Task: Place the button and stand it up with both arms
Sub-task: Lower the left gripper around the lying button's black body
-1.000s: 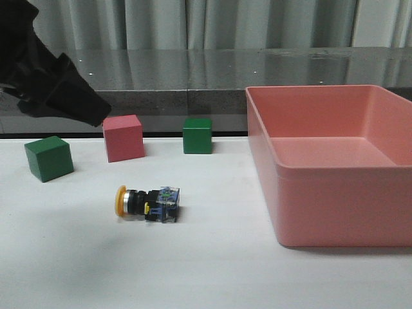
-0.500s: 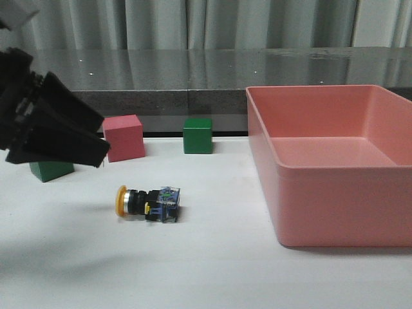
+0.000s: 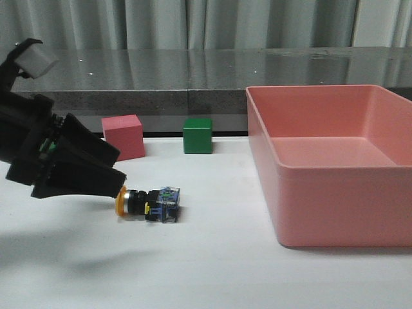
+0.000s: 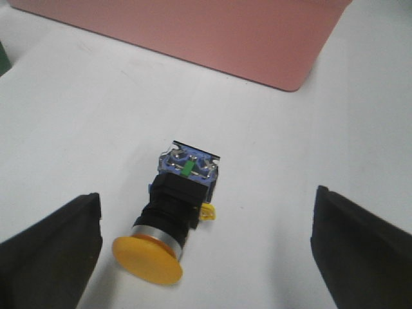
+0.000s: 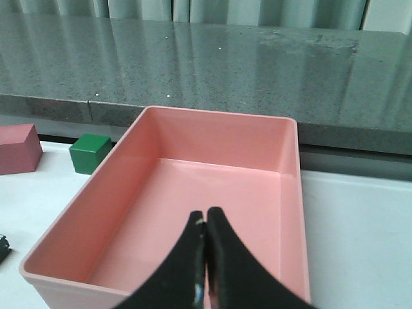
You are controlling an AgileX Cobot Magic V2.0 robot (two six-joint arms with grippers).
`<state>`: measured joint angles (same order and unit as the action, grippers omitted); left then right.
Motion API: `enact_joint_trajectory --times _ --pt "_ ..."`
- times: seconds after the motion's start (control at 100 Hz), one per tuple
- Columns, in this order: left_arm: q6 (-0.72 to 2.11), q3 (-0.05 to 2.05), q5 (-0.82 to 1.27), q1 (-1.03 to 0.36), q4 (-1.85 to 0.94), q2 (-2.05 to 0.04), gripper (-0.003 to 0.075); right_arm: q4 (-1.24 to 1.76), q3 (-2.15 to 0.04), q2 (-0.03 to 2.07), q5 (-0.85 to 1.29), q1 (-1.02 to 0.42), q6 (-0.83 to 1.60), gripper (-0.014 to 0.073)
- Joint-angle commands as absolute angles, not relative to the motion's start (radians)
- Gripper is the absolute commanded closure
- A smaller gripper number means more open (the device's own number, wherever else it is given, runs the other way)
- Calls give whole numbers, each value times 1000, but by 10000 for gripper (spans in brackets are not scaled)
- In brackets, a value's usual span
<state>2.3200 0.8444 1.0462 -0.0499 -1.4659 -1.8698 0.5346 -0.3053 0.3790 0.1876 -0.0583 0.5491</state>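
The button lies on its side on the white table, yellow cap toward the left gripper, whose spread, empty fingers flank it with bare table between. The right gripper hangs clenched, holding nothing, above the pink bin.

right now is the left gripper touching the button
Apart. The left wrist view shows the left gripper wide open, white table visible between each finger and the button.

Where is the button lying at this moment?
In the front view the button lies on its side on the table, left of the pink bin, cap toward the open left gripper beside it.
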Motion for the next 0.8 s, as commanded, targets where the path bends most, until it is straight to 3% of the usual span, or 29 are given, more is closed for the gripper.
enact_joint_trajectory --times 0.0,0.4,0.79 --pt "2400 866 1108 -49 -1586 -1863 102 545 -331 383 124 -55 552 652" --pt "2480 938 1117 -52 -1642 -1987 102 545 -331 383 124 -55 552 652" --pt "2507 942 1055 -137 -1636 -2061 102 545 -331 383 124 -55 552 652"
